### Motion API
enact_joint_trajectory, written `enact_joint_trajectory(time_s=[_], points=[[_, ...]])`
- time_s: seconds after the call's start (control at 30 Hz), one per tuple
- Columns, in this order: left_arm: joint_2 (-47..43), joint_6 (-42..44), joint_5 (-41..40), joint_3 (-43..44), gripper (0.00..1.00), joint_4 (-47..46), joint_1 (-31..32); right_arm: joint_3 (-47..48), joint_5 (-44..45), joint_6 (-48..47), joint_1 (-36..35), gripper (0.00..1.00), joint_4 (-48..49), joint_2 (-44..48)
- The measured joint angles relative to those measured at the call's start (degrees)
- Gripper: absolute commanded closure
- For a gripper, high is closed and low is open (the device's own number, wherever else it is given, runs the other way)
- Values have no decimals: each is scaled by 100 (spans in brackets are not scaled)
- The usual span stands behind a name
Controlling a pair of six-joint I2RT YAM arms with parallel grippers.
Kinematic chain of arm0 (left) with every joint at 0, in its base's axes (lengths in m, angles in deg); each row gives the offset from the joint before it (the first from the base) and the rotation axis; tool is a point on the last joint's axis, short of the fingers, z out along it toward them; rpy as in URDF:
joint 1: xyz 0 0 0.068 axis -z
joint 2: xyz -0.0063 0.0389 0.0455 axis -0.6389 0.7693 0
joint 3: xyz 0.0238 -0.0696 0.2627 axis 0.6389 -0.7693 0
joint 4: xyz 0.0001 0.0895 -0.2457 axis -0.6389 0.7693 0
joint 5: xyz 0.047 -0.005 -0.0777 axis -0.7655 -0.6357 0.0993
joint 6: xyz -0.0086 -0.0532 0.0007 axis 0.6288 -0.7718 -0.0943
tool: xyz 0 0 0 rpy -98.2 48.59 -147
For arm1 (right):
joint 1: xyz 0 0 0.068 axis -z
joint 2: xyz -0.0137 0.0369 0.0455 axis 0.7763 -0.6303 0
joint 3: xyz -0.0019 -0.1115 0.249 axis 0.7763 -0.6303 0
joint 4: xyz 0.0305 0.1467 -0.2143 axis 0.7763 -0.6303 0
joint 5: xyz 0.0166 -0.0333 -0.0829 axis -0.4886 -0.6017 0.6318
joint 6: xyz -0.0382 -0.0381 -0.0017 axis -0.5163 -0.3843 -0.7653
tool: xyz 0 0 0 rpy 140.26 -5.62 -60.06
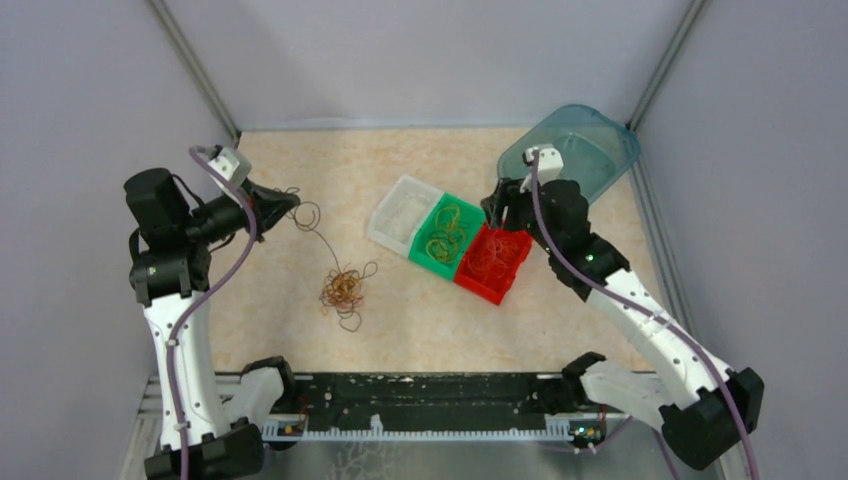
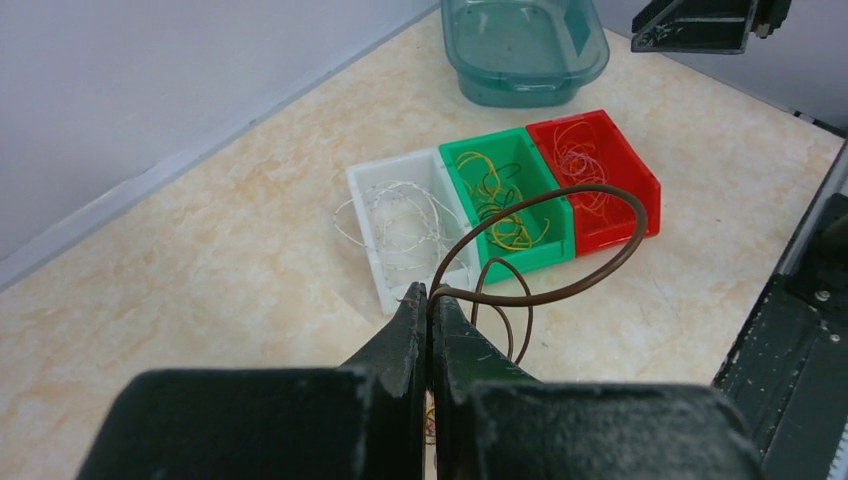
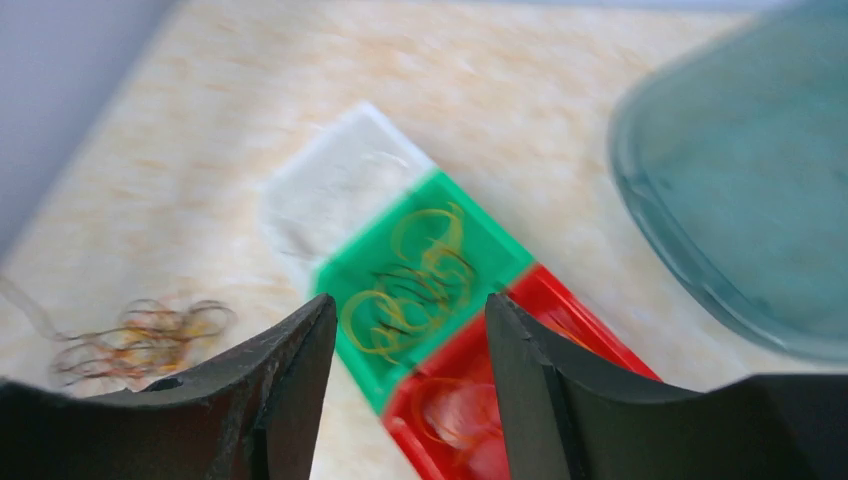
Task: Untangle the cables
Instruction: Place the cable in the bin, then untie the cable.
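Grey walls hem three sides of the beige table [image 1: 470, 335], with bare room front and centre. A teal tub [image 1: 590, 150] sits far right, beside the white bin [image 1: 403, 212], green bin [image 1: 447, 232] and red bin [image 1: 493, 262], all holding loops. The left wrist view shows the white bin's pale ones. The cables [image 1: 343, 290] lie tangled left of centre. The left gripper [image 2: 430, 300] pinches a brown cable [image 2: 575, 187]. The right gripper [image 3: 410, 320] hangs over the bins, fingers apart and empty.

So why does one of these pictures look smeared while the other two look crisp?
Right wrist view: blurred towards the edges, the tangle of cables smeared, probably by camera motion. Left wrist view: sharp on the brown loop; only the close left gripper looks a little soft. Top view: even light, faint shadows, no glare.
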Motion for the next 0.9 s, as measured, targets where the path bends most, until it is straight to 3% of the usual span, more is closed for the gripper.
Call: enact_joint_trajectory(time_s=[0.17, 0.4, 0.73, 0.9], points=[[-2, -289, 197, 0, 100, -70, 0, -385, -1569, -4, -439, 35, 1784, 267], [-4, -872, 511, 0, 100, -352, 0, -153, -2927, -518, -2151, 39, 3447, -1329], [-103, -1759, 831, -103, 100, -1049, 0, 562, -3491, -496, -2691, 47, 5307, -3438], [-103, -1917, 927, -98, 100, -1115, 0, 833, -3543, -334, -2758, 51, 5744, -4304]])
